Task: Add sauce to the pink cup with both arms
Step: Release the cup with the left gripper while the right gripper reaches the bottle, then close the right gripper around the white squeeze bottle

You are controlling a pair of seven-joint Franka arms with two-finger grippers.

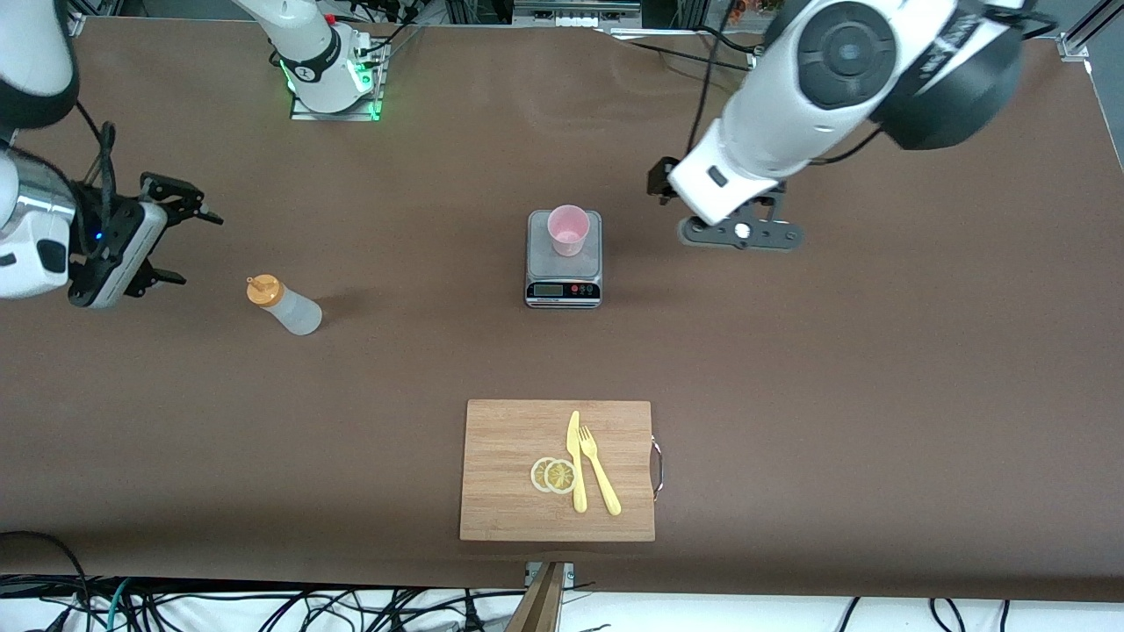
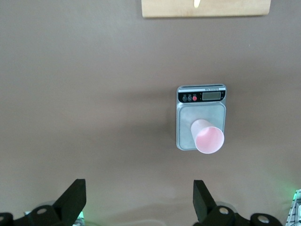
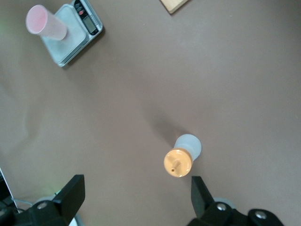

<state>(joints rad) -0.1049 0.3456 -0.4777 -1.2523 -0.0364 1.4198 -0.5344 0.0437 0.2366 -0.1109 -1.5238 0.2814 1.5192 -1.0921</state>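
Sauce (image 1: 285,305): bottle with an orange cap, standing on the bare table toward the right arm's end, well apart from the scale; touched by nothing.
Cup (image 1: 567,229): pink, upright on the scale's platform, rim up, mid-table.
Scale (image 1: 564,279): grey, its display and buttons on the edge nearer the front camera.
Right gripper (image 1: 180,237): in the air over the table near the sauce, on the side away from the scale; jaws spread wide, holding nothing. In the right wrist view the orange cap sits between its 2 fingers (image 3: 70,193), farther off.
Left gripper (image 2: 138,197): up over the table beside the scale, toward the left arm's end; jaws spread wide, empty.
Board (image 1: 527,439): wooden, nearer the front camera than the scale, carrying a yellow knife (image 1: 575,461), a yellow fork (image 1: 599,470) and 2 lemon slices (image 1: 553,475).
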